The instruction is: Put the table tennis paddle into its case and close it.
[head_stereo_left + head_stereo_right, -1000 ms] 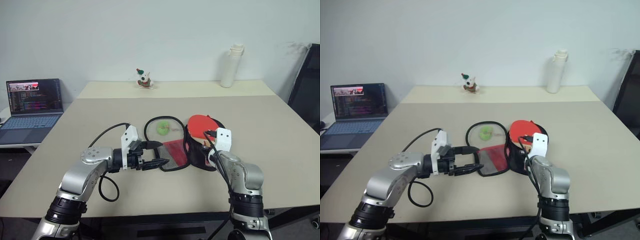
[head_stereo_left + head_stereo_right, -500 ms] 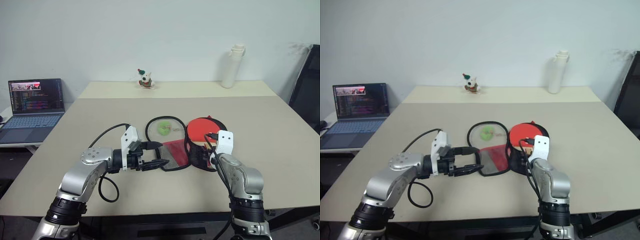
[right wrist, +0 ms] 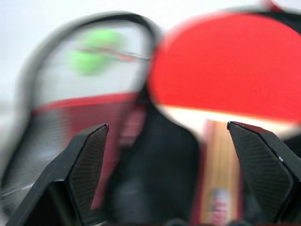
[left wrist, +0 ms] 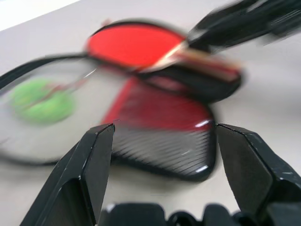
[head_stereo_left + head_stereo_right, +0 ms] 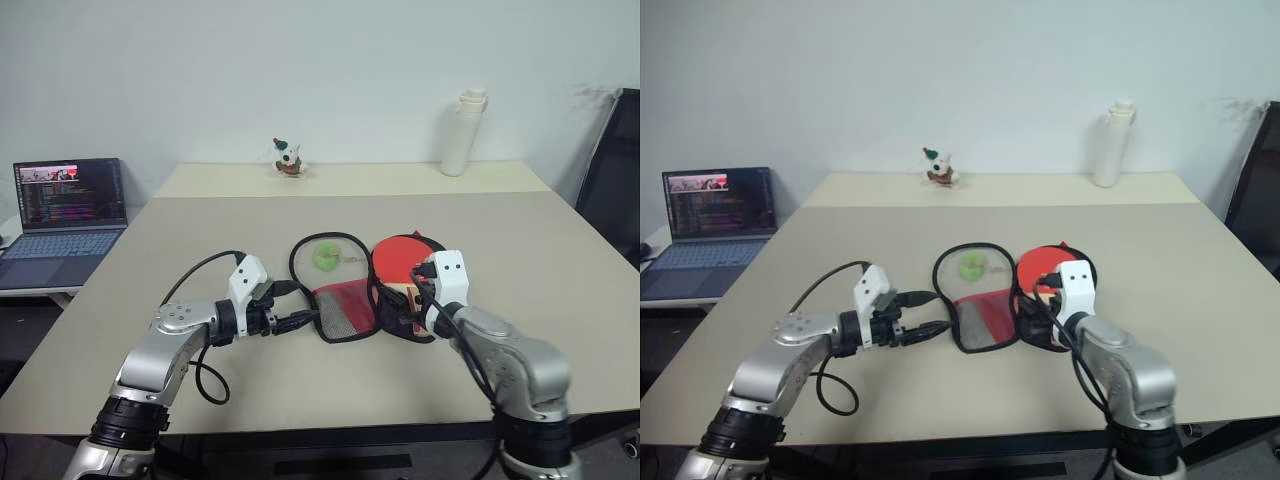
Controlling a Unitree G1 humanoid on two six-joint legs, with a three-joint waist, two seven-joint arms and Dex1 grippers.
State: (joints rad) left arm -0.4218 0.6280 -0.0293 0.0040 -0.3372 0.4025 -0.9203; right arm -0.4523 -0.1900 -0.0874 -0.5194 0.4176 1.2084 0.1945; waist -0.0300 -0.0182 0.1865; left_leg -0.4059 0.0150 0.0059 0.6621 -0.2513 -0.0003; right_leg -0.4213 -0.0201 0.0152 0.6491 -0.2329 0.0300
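Observation:
The case [image 5: 345, 308] lies open on the table's middle, its red and mesh flap spread to the left with a green tag [image 5: 326, 258] on it. The table tennis paddle [image 5: 400, 255] rests red face up in the black right half, wooden handle [image 3: 218, 165] pointing toward me. My right gripper [image 3: 168, 125] hovers open just before the handle, touching nothing. At the flap's near left edge my left gripper [image 4: 165, 128] stands open, its fingers [image 5: 312, 318] empty.
A laptop [image 5: 65, 205] sits on a side desk at the left. At the table's far end stand a small figurine [image 5: 288, 158] and a white bottle [image 5: 462, 130]. A black chair [image 5: 615, 170] is at the right edge.
My right gripper opened, let go of the paddle handle and drew back and up. The left gripper slid left, away from the flap.

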